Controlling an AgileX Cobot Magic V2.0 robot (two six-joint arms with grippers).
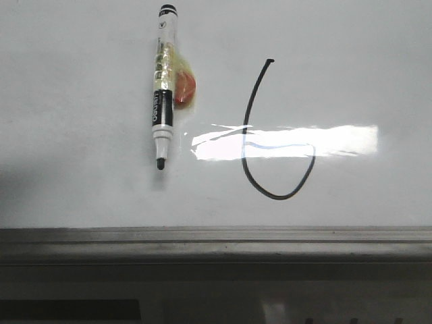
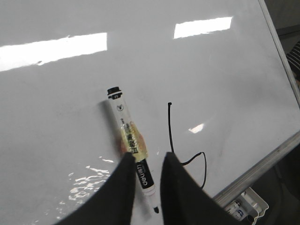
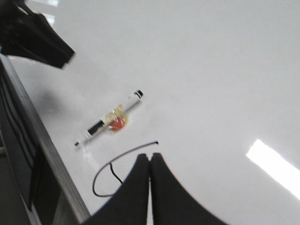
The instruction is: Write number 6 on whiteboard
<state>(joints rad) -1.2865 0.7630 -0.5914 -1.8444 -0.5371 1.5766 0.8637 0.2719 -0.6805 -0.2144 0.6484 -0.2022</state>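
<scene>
Hovering nearest, left gripper [image 2: 146, 180], jaws parted over uncapped marker [image 1: 163, 90] lying crosswise to whiteboard's [image 1: 67, 189] near edge; number 6 [image 1: 275, 138] rightward; right gripper [image 3: 149, 187] closed, empty.

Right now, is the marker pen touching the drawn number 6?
Apart. The front view shows bare whiteboard between the marker pen and the number 6.

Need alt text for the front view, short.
A hand-drawn black number 6 sits right of centre on a glossy whiteboard, its loop crossed by a bright rectangular glare. To its left lies an uncapped black-and-white marker, tip toward the grey edge strip, with an orange blob taped to it. No claw is visible.
</scene>
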